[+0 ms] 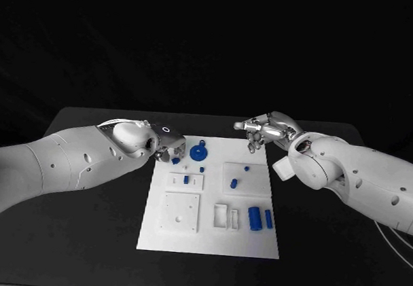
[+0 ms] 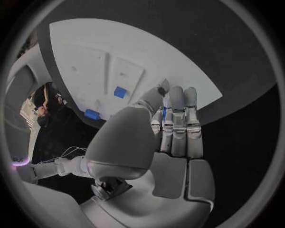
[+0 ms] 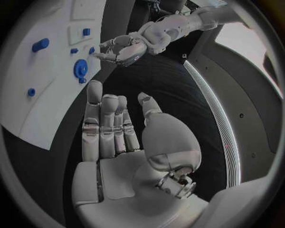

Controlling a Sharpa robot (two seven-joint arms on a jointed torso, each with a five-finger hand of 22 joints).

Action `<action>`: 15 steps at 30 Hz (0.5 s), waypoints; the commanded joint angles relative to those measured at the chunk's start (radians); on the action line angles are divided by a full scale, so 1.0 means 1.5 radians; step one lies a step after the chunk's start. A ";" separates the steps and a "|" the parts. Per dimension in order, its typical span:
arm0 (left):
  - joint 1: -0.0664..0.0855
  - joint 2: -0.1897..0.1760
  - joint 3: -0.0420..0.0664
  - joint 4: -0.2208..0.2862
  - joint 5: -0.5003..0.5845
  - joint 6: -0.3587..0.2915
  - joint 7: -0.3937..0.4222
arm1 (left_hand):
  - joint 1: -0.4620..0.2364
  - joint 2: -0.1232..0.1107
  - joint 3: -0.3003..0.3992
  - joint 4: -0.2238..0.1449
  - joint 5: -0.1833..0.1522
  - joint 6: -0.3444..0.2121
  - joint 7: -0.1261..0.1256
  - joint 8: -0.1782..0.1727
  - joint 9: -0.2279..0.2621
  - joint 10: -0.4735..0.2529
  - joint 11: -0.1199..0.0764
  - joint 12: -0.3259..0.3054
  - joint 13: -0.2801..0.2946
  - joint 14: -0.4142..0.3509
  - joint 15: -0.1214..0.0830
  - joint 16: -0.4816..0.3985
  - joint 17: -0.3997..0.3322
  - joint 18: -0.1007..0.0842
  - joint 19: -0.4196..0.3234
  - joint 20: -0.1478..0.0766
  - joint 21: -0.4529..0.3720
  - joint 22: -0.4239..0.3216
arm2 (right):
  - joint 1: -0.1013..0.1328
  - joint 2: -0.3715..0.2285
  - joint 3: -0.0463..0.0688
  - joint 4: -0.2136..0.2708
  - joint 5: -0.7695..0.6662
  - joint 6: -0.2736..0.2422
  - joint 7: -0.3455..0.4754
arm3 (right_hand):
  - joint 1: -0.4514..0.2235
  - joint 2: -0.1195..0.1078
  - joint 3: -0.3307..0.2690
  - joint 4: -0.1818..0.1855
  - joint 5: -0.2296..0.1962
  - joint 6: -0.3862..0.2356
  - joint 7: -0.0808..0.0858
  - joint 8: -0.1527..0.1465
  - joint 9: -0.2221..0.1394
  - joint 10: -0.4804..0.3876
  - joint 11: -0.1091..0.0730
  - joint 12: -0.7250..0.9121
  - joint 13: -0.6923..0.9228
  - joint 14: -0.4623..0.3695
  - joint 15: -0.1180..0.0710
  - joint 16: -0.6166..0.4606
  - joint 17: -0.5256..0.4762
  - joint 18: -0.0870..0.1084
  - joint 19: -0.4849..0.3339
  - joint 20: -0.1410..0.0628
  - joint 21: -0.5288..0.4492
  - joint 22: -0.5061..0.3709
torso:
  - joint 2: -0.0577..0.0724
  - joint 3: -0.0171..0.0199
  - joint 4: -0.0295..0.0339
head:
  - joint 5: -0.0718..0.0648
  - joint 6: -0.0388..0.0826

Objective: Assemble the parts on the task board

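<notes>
The task board [image 1: 207, 242] lies mid-table [image 1: 79, 240], parts [image 1: 255, 217] on it.

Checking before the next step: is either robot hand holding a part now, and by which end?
Neither. The left robot hand and right robot hand are empty, fingers extended.

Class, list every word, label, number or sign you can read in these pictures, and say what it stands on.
None can be read. The task board, its blue parts, the left hand and the right hand show no legible lettering, numbers or signs in any view.
</notes>
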 commanded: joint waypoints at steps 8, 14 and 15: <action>-0.005 0.012 0.000 -0.018 0.016 -0.048 0.034 | -0.013 0.011 -0.001 0.007 -0.015 -0.001 0.003 -0.002 -0.001 0.003 0.001 -0.004 -0.001 0.007 0.000 0.004 -0.001 0.012 0.013 0.002 -0.021 0.014 | 0.000 0.002 0.000 0.000 -0.005 0.009 0.006 | -0.003 -0.001 0.004 0.001 0.002 0.005 0.000 -0.002 0.000 0.000 -0.002 0.002 0.000 0.001 -0.004 0.001 0.000 0.001 0.004 0.000 -0.002 0.001 | 0.000 0.0003 -0.0005 | 0.000 0.001; -0.009 0.021 0.000 -0.035 0.022 -0.035 0.039 | -0.017 0.014 0.000 0.013 -0.028 0.003 0.005 -0.002 -0.001 0.005 0.001 -0.004 -0.001 0.007 0.000 0.006 0.000 0.011 0.017 0.002 -0.033 0.013 | 0.000 0.002 0.000 0.001 -0.005 0.009 0.006 | -0.003 -0.001 0.004 0.001 0.002 0.005 0.000 -0.002 0.000 0.000 -0.002 0.002 0.000 0.001 -0.004 0.001 0.000 0.001 0.004 0.000 -0.002 0.001 | 0.000 0.0006 -0.0005 | -0.001 0.000; -0.009 0.022 0.000 -0.036 0.022 -0.033 0.039 | -0.017 0.014 0.000 0.013 -0.028 0.003 0.005 -0.002 -0.001 0.005 0.001 -0.004 -0.001 0.007 0.000 0.006 0.000 0.011 0.017 0.002 -0.033 0.013 | 0.000 0.002 0.000 0.001 -0.005 0.009 0.006 | -0.003 -0.001 0.004 0.001 0.002 0.005 0.000 -0.002 0.000 0.000 -0.002 0.002 0.000 0.001 -0.004 0.001 0.000 0.001 0.004 0.000 -0.002 0.001 | 0.000 0.0005 -0.0005 | -0.001 0.000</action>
